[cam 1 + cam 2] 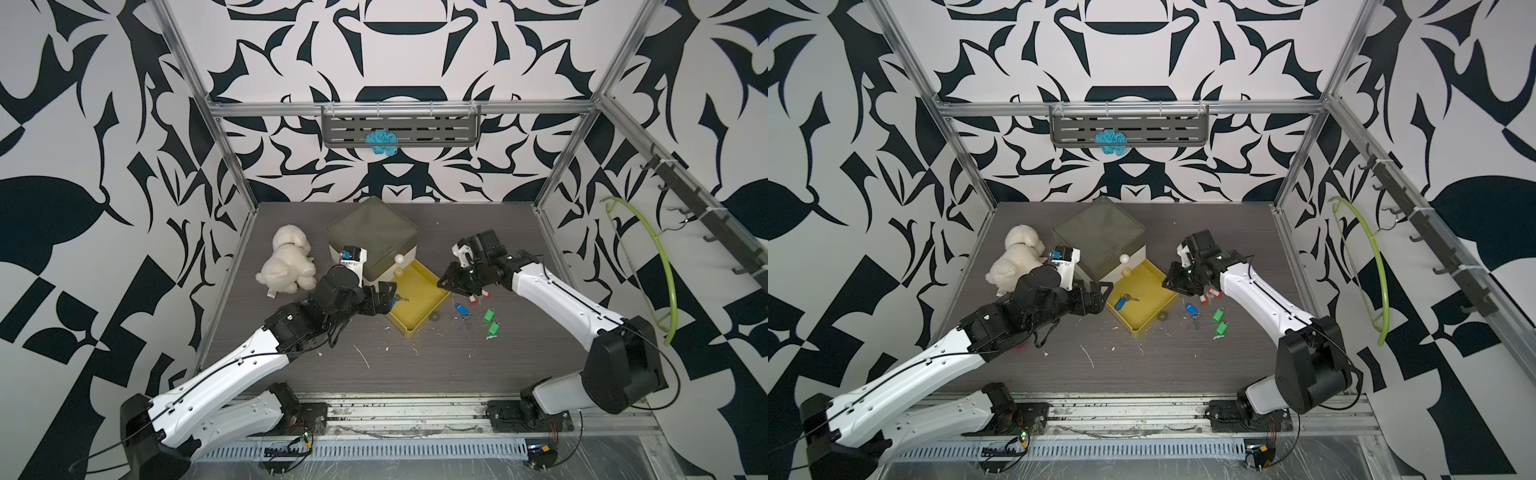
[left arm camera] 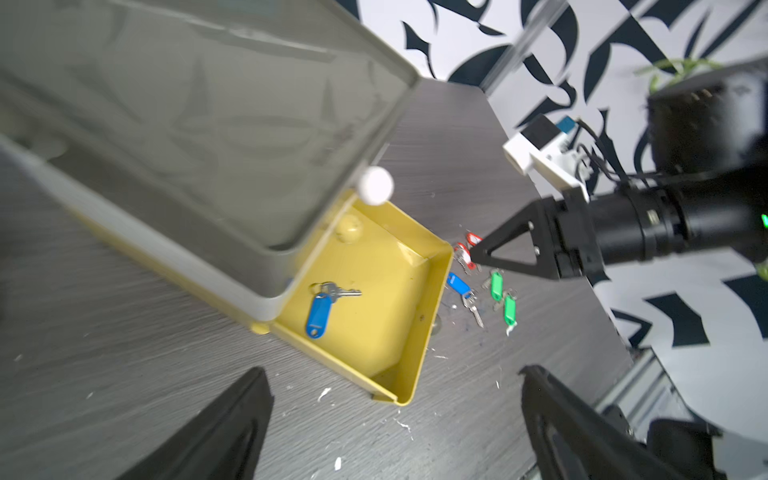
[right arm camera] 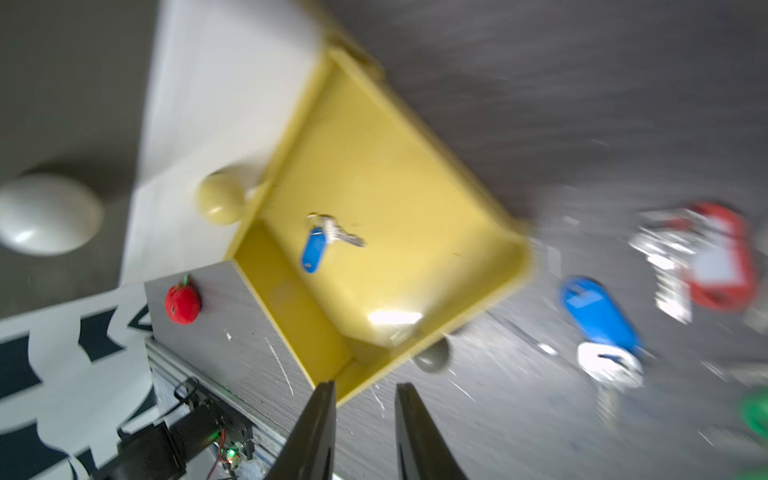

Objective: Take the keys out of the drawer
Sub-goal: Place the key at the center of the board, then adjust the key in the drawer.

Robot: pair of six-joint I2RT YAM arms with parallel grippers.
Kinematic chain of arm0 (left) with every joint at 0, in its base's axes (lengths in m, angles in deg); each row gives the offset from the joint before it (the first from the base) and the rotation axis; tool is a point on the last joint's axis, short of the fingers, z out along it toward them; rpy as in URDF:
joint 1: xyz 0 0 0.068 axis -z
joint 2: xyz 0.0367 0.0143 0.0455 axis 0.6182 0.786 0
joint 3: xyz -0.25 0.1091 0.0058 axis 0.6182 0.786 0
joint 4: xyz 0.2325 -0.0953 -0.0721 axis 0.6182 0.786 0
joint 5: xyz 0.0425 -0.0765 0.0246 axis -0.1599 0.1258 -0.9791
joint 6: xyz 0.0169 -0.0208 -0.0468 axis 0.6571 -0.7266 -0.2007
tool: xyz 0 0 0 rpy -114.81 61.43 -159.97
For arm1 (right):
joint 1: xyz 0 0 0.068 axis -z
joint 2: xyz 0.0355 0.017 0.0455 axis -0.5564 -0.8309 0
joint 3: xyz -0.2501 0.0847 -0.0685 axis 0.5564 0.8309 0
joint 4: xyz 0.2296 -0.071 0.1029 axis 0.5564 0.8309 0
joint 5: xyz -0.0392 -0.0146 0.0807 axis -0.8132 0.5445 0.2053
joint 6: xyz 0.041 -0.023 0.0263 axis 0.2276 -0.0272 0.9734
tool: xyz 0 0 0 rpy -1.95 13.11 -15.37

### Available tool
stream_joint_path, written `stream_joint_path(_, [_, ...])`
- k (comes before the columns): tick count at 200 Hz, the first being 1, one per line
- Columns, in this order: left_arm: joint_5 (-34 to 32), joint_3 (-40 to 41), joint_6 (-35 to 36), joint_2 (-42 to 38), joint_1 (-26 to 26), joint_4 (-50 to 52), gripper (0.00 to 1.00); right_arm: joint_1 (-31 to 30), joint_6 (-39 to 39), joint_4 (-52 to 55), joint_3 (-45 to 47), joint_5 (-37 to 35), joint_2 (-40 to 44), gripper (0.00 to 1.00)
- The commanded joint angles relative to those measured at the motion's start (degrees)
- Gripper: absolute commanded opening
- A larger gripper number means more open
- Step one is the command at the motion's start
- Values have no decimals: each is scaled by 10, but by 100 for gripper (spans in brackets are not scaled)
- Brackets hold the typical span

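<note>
Final pick: blue key (image 1: 1120, 303) lies in drawer (image 1: 1152, 282), 9 o'clock of centre; other keys (image 1: 1191, 309) on worktop (image 1: 1142, 365) at 3 o'clock. Left jaws wide, right jaws narrow, both empty. Next, likely: right jaws down onto blue key.

In a top view my left gripper (image 1: 393, 297) covers the blue-tagged key (image 1: 403, 298) save its tip. My right gripper (image 1: 446, 286) hides part of the red tags (image 1: 486, 295). Right wrist view: motion-blurred on the right; red tags smeared, their keys unreadable; green tag (image 3: 756, 411) cut off by the edge.
</note>
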Motion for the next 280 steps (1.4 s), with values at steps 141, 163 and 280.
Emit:
stream_joint_path(141, [5,5,6,-63,-26,74,99,-86,100,-133,-78,10,-244,0])
stream_joint_path(163, [4,5,11,-65,-26,79,99,-88,118,-156,-74,4,-254,0])
stream_joint_path(280, [7,16,29,-88,-47,92,99,-93,108,-71,-108,-69,-287,0])
